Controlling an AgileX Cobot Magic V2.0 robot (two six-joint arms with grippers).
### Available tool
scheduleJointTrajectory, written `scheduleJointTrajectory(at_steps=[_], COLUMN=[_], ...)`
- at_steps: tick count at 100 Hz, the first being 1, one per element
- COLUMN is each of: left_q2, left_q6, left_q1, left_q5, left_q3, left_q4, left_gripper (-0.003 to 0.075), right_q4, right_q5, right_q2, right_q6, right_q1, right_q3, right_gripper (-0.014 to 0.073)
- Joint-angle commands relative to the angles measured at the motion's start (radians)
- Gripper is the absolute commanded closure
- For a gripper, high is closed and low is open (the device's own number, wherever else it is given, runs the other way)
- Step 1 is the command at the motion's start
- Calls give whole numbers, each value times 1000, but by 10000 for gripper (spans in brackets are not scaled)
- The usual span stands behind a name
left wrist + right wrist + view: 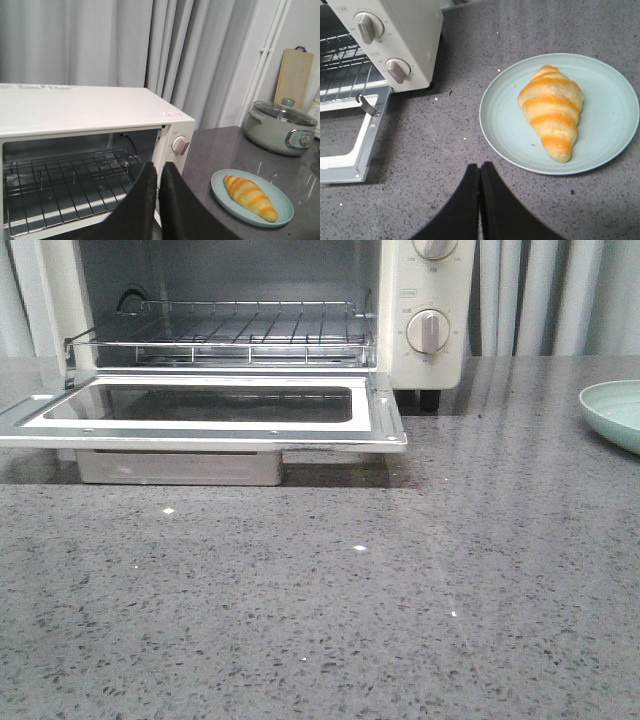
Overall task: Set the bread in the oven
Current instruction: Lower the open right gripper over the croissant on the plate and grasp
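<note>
Grey speckled surface (400, 620), pale curtains behind. Oven (90, 112) door (200, 410) is already down flat, wire rack (230, 330) bare, nothing inside. Bread (551, 110) sits on the light green plate (605, 150), to the right of the oven, untouched. So: door step done; pick, carry and place all left. Right hand (480, 172) hovers over the surface just beside the plate, fingers pressed together, holding nothing. Left hand (157, 172) is up in front of the oven opening, also closed and empty. Lidded pot (280, 127) further right, contents not visible.
</note>
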Motion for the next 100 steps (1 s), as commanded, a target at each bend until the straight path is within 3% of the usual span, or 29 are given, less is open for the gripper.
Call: scheduleJointTrajectory(at_steps=[1, 21, 28, 35, 47, 57, 100], left_q2=[-97, -227, -244, -247, -247, -247, -247], left_q6=[-4, -4, -4, -4, -4, -4, -4], left_q1=[-7, -4, -4, -4, -4, -4, -4], left_q5=[-1, 89, 118, 145, 163, 163, 157], left_q3=[-34, -34, -34, -34, -34, -34, -34], left_q4=[11, 62, 71, 77, 77, 82, 84], left_gripper=[742, 742, 742, 742, 742, 742, 742], right_q4=[-14, -90, -118, -142, -158, -194, -381], right_q5=[-51, 64, 107, 135, 150, 151, 44], right_q2=[49, 237, 310, 381, 481, 550, 766], right_q6=[-6, -6, -6, -6, -6, -6, -6], right_q1=[2, 2, 2, 2, 2, 2, -8], right_q3=[-36, -124, -178, -231, -308, -349, -406], right_gripper=[661, 654, 602, 489, 189, 50, 55])
